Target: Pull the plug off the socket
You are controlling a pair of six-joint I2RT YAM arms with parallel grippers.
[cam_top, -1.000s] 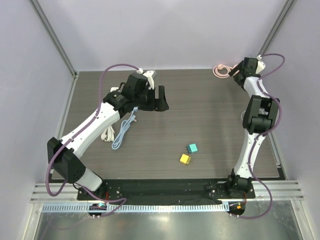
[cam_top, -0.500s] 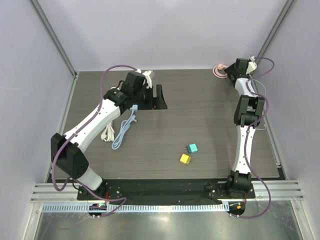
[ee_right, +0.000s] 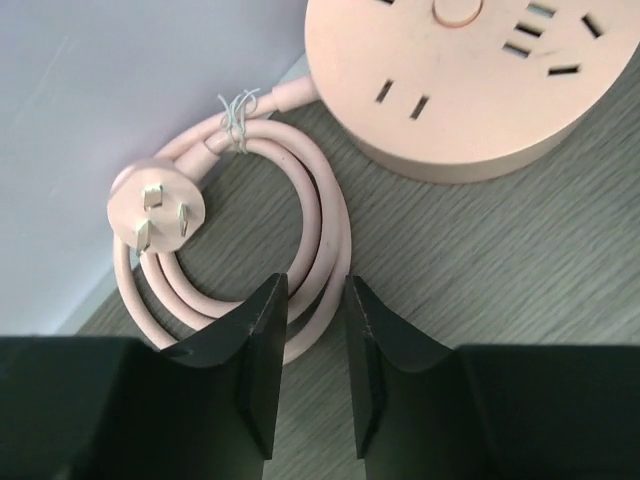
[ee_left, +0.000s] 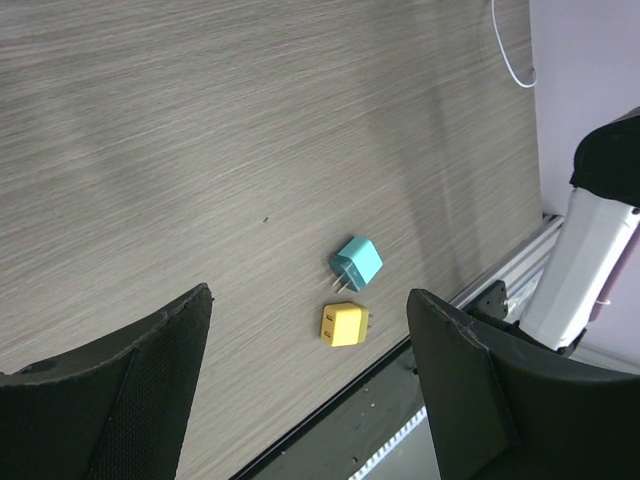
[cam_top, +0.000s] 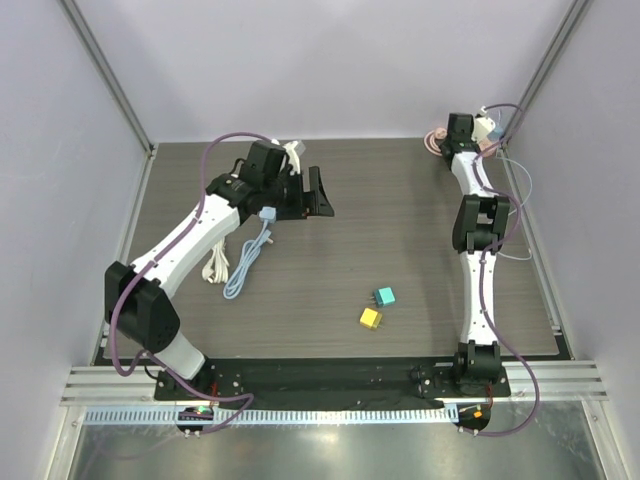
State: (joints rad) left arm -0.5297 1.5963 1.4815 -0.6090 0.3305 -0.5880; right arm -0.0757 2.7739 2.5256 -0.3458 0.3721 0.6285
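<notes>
A round pink socket (ee_right: 460, 80) lies in the far right corner, with its pink cord (ee_right: 325, 220) coiled beside it and the cord's own three-pin plug (ee_right: 157, 208) lying loose. My right gripper (ee_right: 316, 285) hovers at that coil (cam_top: 437, 143), its jaws a narrow gap apart with the cord showing in the gap; a pinch cannot be made out. A teal plug (cam_top: 384, 297) and a yellow plug (cam_top: 371, 318) lie loose near the front edge of the table, and both plugs, teal (ee_left: 357, 264) and yellow (ee_left: 343, 324), show in the left wrist view. My left gripper (cam_top: 318, 195) is open and holds nothing.
A light blue cable (cam_top: 245, 262) and a white cord (cam_top: 213, 268) lie left of centre, under my left arm. Walls close off the back and both sides. A thin white wire (cam_top: 515, 215) runs along the right edge.
My right arm has moved left and down to the coil and its jaws have narrowed sharply. My left gripper has shifted slightly towards the back.
</notes>
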